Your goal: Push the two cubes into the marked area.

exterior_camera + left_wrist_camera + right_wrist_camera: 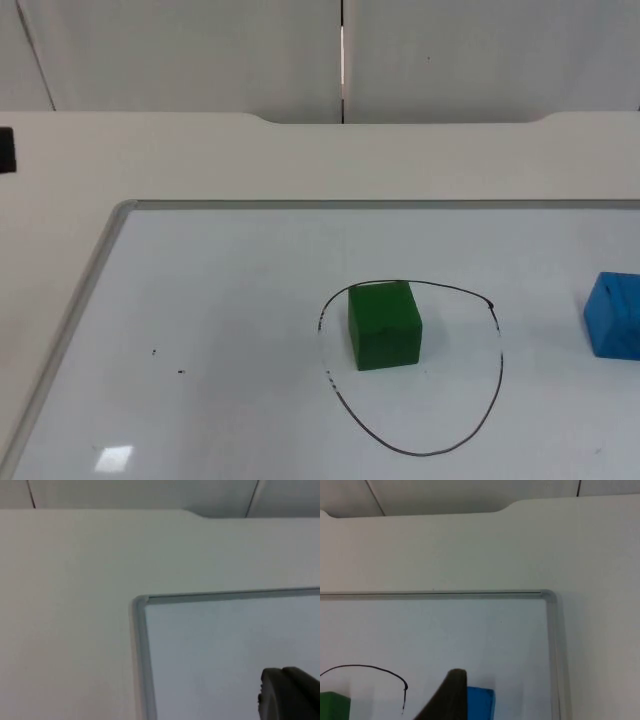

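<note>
On the whiteboard [200,300] that lies flat on the worktop [150,150], a hand-drawn black outline [497,370] marks the target area. The green cube [385,325] already sits inside it, close to the far left part of the line. The blue cube [615,315] rests well outside, off to the right of the outline, near the board's right side.

From the right wrist camera, the right end effector [451,695] shows as a single dark fingertip just beside the blue cube [480,702], on the side that faces the outline [395,677] and the green cube [332,705]. The board's aluminium frame [555,645] runs along beyond the blue cube. Whether the fingertip touches the cube cannot be told, nor whether this end effector is open or closed.

The left end effector [290,695] appears as a dark fingertip over the board's far left corner [140,602], far from both cubes; this arm is moving. Its end effector is closed.

The relation that matters: the blue cube must travel left to enter the outline, and the right arm is plainly the nearer one. As I judge it, the fingertip would need to come round to the cube's right face before it could push leftward. The cube has no long axis, so any flat face should serve.
</note>
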Action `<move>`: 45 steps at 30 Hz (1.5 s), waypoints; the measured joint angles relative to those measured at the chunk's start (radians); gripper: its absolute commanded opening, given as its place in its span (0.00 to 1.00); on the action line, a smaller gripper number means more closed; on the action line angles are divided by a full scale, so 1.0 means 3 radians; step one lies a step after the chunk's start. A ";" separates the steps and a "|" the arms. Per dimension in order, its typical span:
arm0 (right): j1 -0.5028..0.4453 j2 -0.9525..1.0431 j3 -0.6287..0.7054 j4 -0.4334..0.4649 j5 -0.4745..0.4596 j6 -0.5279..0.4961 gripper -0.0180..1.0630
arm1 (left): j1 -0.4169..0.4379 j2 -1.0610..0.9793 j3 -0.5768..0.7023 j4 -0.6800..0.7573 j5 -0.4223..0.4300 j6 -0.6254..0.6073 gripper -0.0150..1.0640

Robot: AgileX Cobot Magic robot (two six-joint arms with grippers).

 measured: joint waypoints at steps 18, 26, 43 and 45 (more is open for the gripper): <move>0.0000 0.0000 0.0128 0.0173 -0.0076 -0.0139 0.99 | 0.0000 -0.1675 0.0000 0.1055 0.1559 -0.0628 0.01; 0.0000 0.0000 0.0155 0.0179 -0.0083 -0.0158 0.99 | 0.0000 -0.2209 -0.0285 0.1104 0.2660 -0.0460 0.01; 0.0000 0.0000 0.0155 0.0179 0.0006 -0.0186 0.99 | 0.0000 -0.2995 -0.0449 0.0557 0.3315 0.0035 0.01; 0.0000 0.0000 0.0155 0.0179 0.0006 -0.0186 0.99 | 0.0000 -0.3095 -0.0454 0.0557 0.3399 0.0035 0.01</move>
